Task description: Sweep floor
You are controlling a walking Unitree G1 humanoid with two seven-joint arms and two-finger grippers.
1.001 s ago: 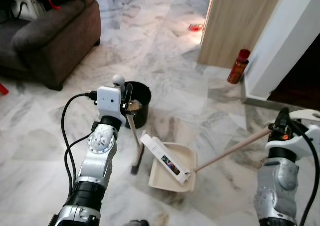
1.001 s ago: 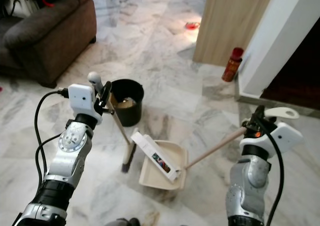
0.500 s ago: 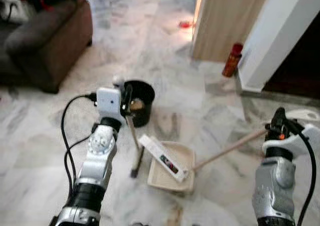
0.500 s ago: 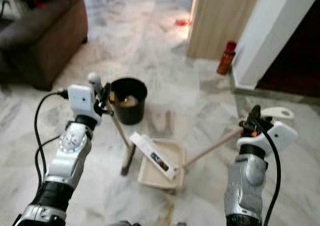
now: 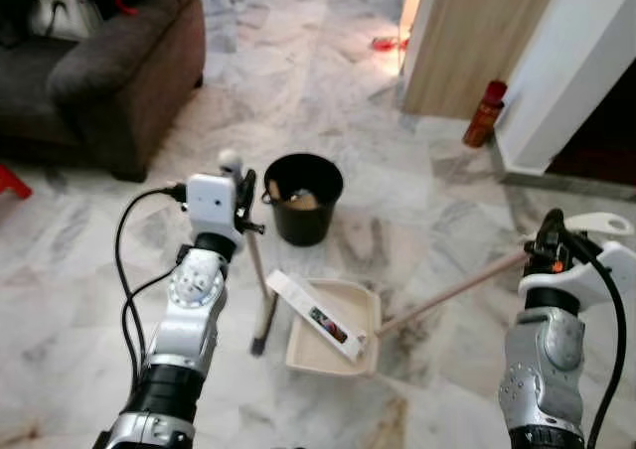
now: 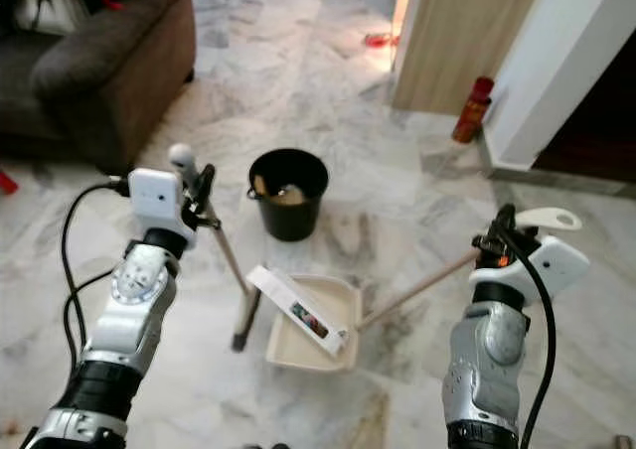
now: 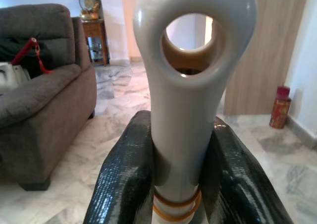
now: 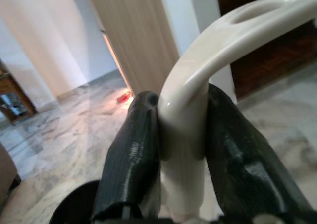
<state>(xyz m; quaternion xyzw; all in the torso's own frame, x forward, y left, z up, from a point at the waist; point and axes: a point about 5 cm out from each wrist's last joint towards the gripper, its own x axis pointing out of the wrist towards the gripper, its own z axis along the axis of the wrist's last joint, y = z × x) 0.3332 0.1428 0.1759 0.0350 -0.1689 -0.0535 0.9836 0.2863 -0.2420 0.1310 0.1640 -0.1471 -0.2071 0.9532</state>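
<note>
Standing on a grey-veined marble floor [image 5: 89, 270], two tools are held by the robot. The left gripper [image 5: 244, 193] is closed around the top of the broom handle [image 5: 254, 260], its two black fingers [image 7: 124, 179] pressed against either side of the pale grip just below the hanging hole. The handle slants down from this grip to a dark broom head [image 5: 261, 332] that rests on the floor, just beside the dustpan's left edge.

The right gripper [image 5: 550, 242] is clamped on the cream looped handle end [image 8: 218, 40] of the dustpan; its fingers [image 8: 131, 159] bear on both sides of the stem. From there a wooden dustpan pole [image 5: 452, 292] runs down and leftward to the cream dustpan [image 5: 338, 355], which lies flat on the floor between the two arms. A white rectangular box [image 5: 316, 313] is seen lying tilted across the dustpan's left rim.

A black bucket [image 5: 303, 199] stands just beyond the dustpan, with pale debris visible inside. A dark brown sofa [image 5: 109, 72] is at far left. A red spray can [image 5: 484, 114] stands by the white wall corner [image 5: 586, 72], next to a wooden door panel [image 5: 477, 32].
</note>
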